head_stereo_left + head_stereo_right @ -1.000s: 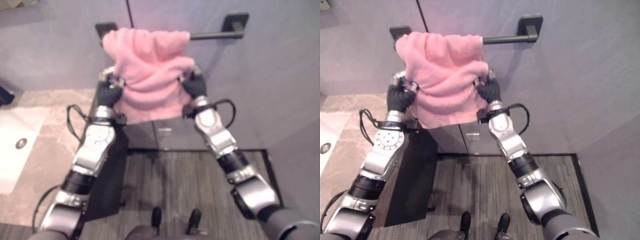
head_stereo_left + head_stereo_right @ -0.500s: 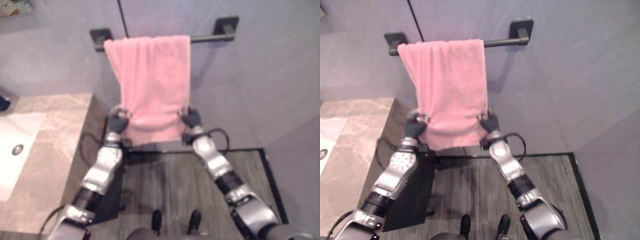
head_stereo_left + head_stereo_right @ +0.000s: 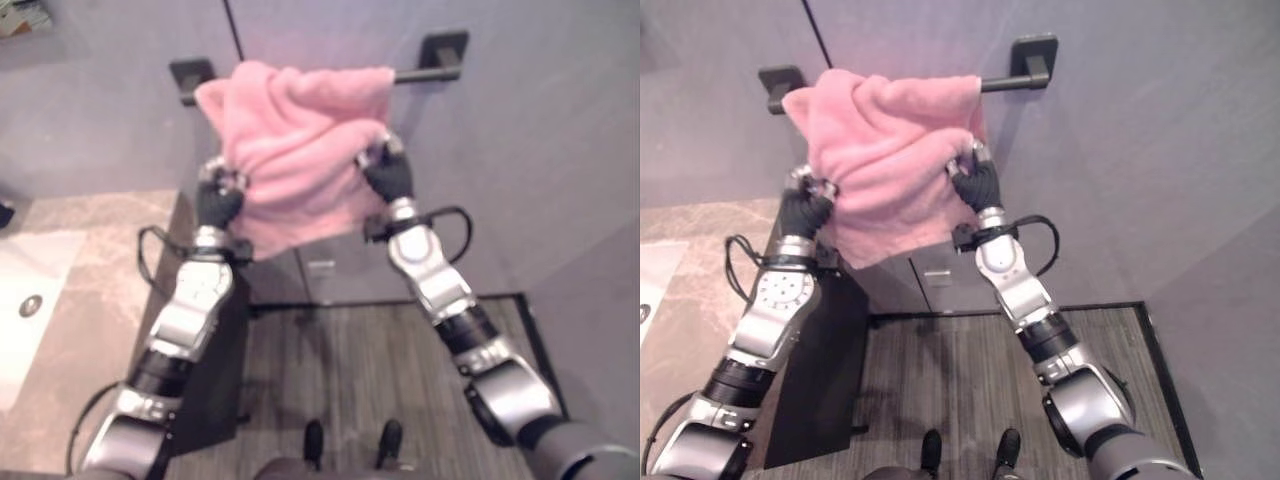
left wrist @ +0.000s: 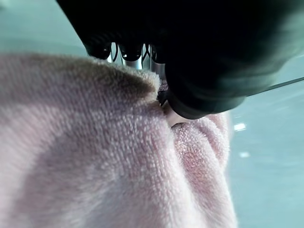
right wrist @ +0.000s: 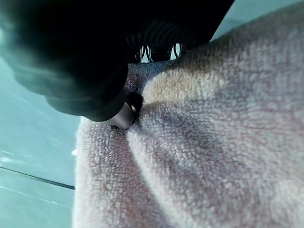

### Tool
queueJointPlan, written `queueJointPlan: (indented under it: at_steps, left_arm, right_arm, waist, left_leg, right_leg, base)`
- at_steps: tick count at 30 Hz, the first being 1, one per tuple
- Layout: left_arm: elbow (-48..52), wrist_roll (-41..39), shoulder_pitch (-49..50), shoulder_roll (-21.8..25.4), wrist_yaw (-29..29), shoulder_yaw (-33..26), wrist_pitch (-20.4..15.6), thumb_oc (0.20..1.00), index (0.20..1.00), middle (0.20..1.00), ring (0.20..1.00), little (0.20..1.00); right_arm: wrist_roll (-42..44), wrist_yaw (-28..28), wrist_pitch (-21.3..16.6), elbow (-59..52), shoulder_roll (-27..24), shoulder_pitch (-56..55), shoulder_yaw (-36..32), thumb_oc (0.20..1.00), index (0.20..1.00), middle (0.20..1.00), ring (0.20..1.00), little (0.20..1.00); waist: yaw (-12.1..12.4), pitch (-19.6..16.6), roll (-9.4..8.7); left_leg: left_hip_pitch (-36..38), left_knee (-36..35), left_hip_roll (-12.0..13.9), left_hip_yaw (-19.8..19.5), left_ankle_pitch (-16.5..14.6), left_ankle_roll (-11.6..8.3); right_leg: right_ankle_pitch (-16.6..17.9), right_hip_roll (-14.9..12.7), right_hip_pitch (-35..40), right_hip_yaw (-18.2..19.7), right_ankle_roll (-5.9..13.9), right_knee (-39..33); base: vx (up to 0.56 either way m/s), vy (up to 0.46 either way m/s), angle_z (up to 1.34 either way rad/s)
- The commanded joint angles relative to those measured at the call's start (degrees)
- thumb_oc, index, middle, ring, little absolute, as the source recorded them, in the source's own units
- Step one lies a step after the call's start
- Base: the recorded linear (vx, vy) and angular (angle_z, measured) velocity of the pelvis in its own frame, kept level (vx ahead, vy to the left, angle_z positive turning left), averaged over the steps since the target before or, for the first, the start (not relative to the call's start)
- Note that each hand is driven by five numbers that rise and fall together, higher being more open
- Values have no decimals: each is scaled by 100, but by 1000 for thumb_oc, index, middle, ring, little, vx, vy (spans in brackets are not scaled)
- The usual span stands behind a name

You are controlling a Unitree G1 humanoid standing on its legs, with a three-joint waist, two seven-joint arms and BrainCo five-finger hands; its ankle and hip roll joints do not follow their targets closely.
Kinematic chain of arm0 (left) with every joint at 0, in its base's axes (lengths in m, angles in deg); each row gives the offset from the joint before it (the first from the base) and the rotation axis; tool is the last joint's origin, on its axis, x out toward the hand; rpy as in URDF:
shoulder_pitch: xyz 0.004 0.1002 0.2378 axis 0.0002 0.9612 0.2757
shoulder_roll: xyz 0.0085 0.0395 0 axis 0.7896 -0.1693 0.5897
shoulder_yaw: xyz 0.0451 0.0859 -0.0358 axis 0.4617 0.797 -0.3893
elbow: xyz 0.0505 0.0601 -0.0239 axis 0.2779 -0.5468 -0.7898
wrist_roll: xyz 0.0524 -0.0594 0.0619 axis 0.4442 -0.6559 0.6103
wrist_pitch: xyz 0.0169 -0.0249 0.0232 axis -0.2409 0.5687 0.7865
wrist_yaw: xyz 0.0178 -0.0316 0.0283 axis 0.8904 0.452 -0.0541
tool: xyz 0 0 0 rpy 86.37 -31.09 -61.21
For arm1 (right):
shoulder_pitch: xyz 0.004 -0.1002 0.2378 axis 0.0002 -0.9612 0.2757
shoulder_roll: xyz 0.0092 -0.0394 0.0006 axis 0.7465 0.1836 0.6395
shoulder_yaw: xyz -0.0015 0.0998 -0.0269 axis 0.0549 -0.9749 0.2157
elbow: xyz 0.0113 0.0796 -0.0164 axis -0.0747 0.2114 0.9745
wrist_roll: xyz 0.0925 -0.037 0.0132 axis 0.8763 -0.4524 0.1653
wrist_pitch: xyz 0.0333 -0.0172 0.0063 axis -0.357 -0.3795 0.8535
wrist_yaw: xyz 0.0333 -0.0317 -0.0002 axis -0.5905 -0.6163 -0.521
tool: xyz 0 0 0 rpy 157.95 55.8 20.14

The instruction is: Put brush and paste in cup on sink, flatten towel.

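Down low lies a dark wood floor [image 3: 970, 385], and the stone tabletop [image 3: 75, 300] sits off to the left side with a white sink [image 3: 25, 300] sunk into it. A dark cabinet side [image 3: 825, 350] drops from the edge of the tabletop to the floor. Higher up, both arms reach toward the wall. The left robot hand [image 3: 803, 205] is closed on the left edge of the pink towel [image 3: 890, 150], with the cloth pinched between its thumb and fingers; the left wrist view shows the fluffy cloth bunching right at the thumb. The right robot hand [image 3: 975, 180] is closed on the right edge of the towel the same way, and the right wrist view shows the cloth folding in under its thumb. The towel hangs over the black towel bar [image 3: 1005, 82] on the grey wall [image 3: 1120, 150]. It is bunched up and wrinkly between the two robot hands, not flat, and its bottom edge hangs just below them. The right end of the bar sticks out bare past the towel.
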Motion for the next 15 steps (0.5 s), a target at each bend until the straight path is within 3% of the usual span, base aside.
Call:
queueJointPlan:
  at_steps: [1,8,9,10,11,15]
  left_arm:
    - [-94,139,-459,191,-319,-93,-383,200,200,200,200,200]
    - [-695,82,-117,36,-122,56,-222,200,200,200,200,200]
    - [-654,-78,-144,29,-140,32,-300,244,244,244,244,244]
    - [-680,-113,-191,22,-219,13,-309,733,733,733,733,733]
    - [-682,-113,-197,23,-220,14,-309,1000,1000,1000,1000,1000]
    - [-650,-490,-228,33,-237,-44,-407,1000,1000,1000,1000,1000]
  right_arm:
    - [-54,2,-397,-189,258,254,-222,200,200,200,200,200]
    - [143,193,-375,315,414,-263,-9,200,200,200,200,200]
    - [182,182,-383,273,396,-163,-1,200,200,200,200,200]
    - [199,105,-400,286,393,-33,-41,200,200,200,200,200]
    - [200,104,-401,290,393,-26,-43,200,200,200,200,200]
    - [159,45,-363,243,388,129,-79,200,200,200,200,200]
  waist:
    - [34,-235,-113]
    - [9,-225,-102]
    - [12,-225,-113]
    - [16,-232,-121]
    - [16,-230,-123]
    - [20,-249,-131]
  left_leg:
    - [-183,51,-28,-161,-303,271]
    - [-241,51,41,-104,-259,221]
    - [-263,51,45,-117,-247,216]
    - [-283,51,47,-123,-240,213]
    - [-286,51,47,-123,-240,213]
    - [-299,51,59,-87,-243,212]
  right_leg:
    - [-540,-195,372,-241,365,18]
    - [-550,-147,295,-225,352,18]
    - [-551,-148,279,-243,353,18]
    - [-550,-149,264,-255,352,18]
    - [-550,-149,262,-255,352,18]
    - [-533,-137,235,-240,344,18]
  base:
    - [-18,-46,-3]
    - [-7,-19,-4]
    - [-1,-23,-10]
    - [-1,-20,-7]
    - [0,0,0]
    - [0,-1,1]
